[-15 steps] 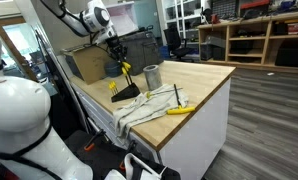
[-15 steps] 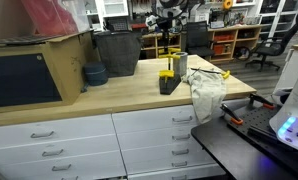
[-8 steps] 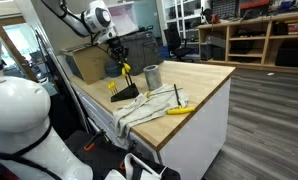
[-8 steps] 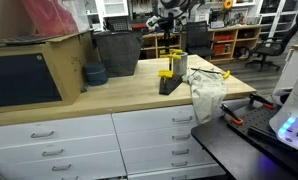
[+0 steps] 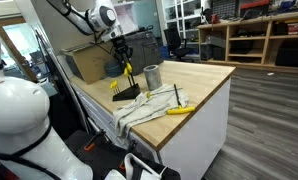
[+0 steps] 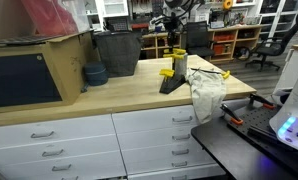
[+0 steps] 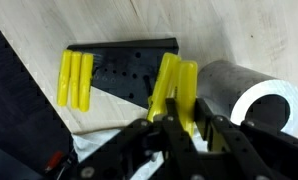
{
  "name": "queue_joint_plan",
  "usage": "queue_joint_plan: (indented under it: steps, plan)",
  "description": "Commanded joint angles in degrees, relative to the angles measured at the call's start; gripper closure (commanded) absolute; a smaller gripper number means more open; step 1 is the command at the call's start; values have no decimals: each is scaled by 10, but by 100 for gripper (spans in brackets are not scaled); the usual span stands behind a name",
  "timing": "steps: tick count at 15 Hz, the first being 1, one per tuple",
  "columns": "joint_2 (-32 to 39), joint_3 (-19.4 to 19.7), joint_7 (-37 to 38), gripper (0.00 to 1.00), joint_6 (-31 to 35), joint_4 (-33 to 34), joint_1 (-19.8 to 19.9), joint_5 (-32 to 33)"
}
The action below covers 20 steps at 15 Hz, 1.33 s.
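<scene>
My gripper (image 7: pixel 179 128) is shut on a yellow-handled hex key (image 7: pixel 175 88) and holds it upright just above the bench. Below it lies a black perforated base (image 7: pixel 124 70), and more yellow handles stand at its far end. In both exterior views the gripper (image 5: pixel 120 52) (image 6: pixel 174 40) hangs over that base (image 5: pixel 127 94) (image 6: pixel 169 85), the held yellow piece (image 5: pixel 126 73) (image 6: pixel 178 60) dangling from it. A metal cup (image 7: pixel 251 100) (image 5: pixel 152 76) stands right beside the base.
A grey cloth (image 5: pixel 147 106) (image 6: pixel 206 90) drapes over the wooden bench edge, with a yellow-handled tool (image 5: pixel 179 109) on it. A cardboard box (image 5: pixel 89 65), a dark bin (image 6: pixel 117 52) and a blue bowl (image 6: pixel 94 74) stand further along the bench.
The gripper has shifted slightly sideways toward the metal cup, carrying the yellow piece with it. Its grip has not changed.
</scene>
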<state>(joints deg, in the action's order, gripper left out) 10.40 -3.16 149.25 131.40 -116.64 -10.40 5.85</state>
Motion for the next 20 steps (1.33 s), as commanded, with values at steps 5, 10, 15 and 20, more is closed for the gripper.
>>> queue_joint_plan:
  steps: [5, 10, 15, 20]
  plan:
    - [-24, 185, -2, 13, -18, -40, -138, 11]
    - [-75, 110, -19, 0, -21, -49, -113, 44]
    - [-127, 3, -173, 0, -41, -28, -58, -40]
    - [-152, -27, -374, 0, -148, 20, -21, -73]
